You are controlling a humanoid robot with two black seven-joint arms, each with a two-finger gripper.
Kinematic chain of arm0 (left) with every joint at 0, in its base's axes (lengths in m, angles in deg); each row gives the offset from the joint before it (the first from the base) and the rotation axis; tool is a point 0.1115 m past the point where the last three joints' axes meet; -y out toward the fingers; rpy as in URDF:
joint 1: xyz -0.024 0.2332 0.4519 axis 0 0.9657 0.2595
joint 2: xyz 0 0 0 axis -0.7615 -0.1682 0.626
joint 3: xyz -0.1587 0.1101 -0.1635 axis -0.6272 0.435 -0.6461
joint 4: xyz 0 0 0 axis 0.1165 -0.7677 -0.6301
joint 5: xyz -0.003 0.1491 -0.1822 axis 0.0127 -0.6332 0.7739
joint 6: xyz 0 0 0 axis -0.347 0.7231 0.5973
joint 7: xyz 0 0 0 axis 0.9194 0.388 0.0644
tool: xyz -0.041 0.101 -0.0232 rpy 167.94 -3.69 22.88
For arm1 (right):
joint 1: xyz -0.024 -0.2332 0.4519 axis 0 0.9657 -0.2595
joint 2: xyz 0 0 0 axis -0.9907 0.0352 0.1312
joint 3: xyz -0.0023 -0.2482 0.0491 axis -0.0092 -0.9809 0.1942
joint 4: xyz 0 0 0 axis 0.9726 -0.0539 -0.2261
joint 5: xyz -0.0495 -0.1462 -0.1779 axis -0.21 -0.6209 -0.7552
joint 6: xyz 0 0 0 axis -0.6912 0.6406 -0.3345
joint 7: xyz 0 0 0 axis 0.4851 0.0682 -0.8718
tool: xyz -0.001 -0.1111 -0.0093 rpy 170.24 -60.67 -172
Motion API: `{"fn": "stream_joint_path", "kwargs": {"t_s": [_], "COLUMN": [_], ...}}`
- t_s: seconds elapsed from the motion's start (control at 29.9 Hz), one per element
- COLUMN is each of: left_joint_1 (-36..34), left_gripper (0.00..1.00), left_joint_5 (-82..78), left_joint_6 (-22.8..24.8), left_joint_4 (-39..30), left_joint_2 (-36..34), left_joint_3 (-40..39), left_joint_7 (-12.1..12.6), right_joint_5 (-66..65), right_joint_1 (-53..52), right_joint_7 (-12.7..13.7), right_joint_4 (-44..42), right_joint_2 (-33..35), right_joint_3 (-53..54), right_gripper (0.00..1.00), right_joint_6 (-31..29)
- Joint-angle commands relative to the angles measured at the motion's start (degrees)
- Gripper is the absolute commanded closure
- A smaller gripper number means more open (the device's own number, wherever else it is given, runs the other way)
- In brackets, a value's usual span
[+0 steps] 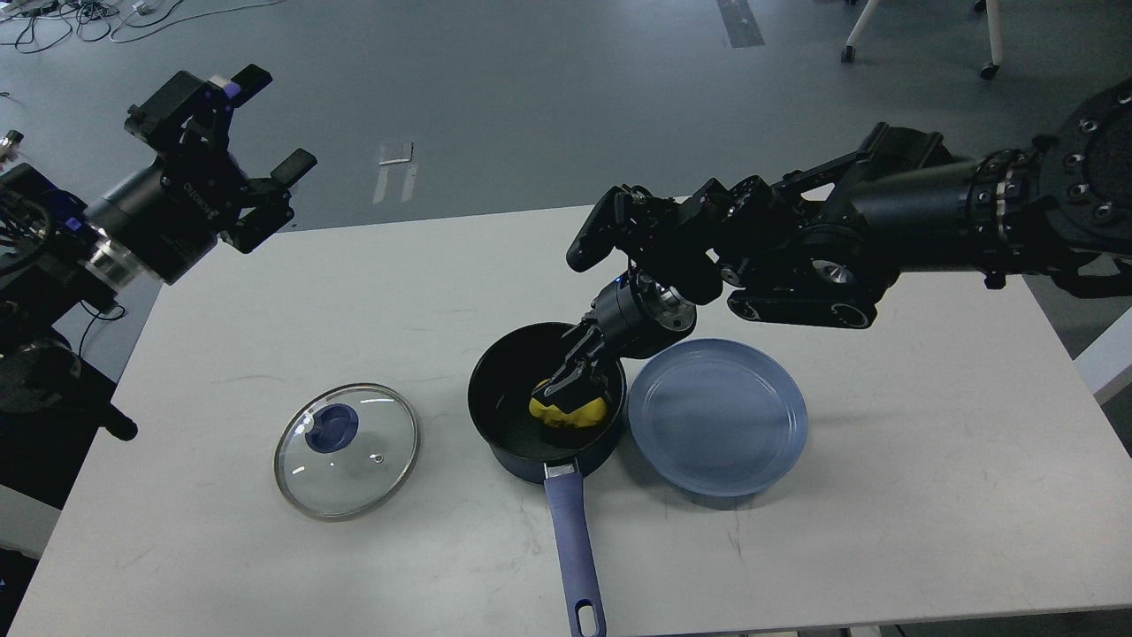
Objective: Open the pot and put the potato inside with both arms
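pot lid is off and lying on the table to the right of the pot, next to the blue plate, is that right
Not quite. The glass lid is off, but it lies on the table to the left of the pot, apart from it. The blue plate sits on the pot's right side, away from the lid. The head view shows this.

Pot (508, 416) showing dark navy outside, black inside, periwinkle-blue handle. Potato (570, 410) inside it glowing bright yellow. Right of pot, plate (716, 416) reading flat blue-grey. Left of pot, clear glass lid (347, 449) wearing a silver rim and blue knob. Table (354, 292) under the pot appearing off-white, lightly scuffed. Both arms showing black.
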Motion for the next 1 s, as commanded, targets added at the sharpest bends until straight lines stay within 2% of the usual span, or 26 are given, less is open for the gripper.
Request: {"fn": "stream_joint_path", "kwargs": {"t_s": [0.0,0.27,0.47,0.57,0.7,0.97], "left_joint_1": [0.0,0.0,0.1,0.1,0.4,0.9], "left_gripper": [0.02,0.02,0.02,0.02,0.02,0.02], "left_joint_5": [0.0,0.0,0.3,0.3,0.9,7.0], "left_joint_6": [0.0,0.0,-0.1,-0.1,-0.3,-0.2], "left_joint_4": [0.0,0.0,0.3,0.3,1.1,5.4], "left_joint_2": [0.0,0.1,1.5,2.1,4.0,8.2], "left_joint_3": [0.0,0.0,0.0,0.0,0.0,-0.1], "left_joint_7": [0.0,0.0,0.0,0.0,0.0,0.0], "right_joint_5": [1.3,4.7,11.8,16.3,30.5,44.9], "right_joint_1": [-0.6,-4.5,-2.7,-1.0,5.8,24.7], "right_joint_7": [0.0,0.0,0.0,0.0,0.0,0.0], "right_joint_4": [-0.1,-0.3,-0.3,-0.4,-1.7,-3.3], "right_joint_2": [0.0,1.0,12.3,15.0,20.7,25.5], "right_joint_3": [0.1,2.2,12.5,14.5,21.6,40.9], "right_gripper": [0.05,0.04,0.04,0.04,0.04,0.02], "right_joint_6": [-0.1,-0.1,-1.0,-1.1,-0.2,-0.9]}}
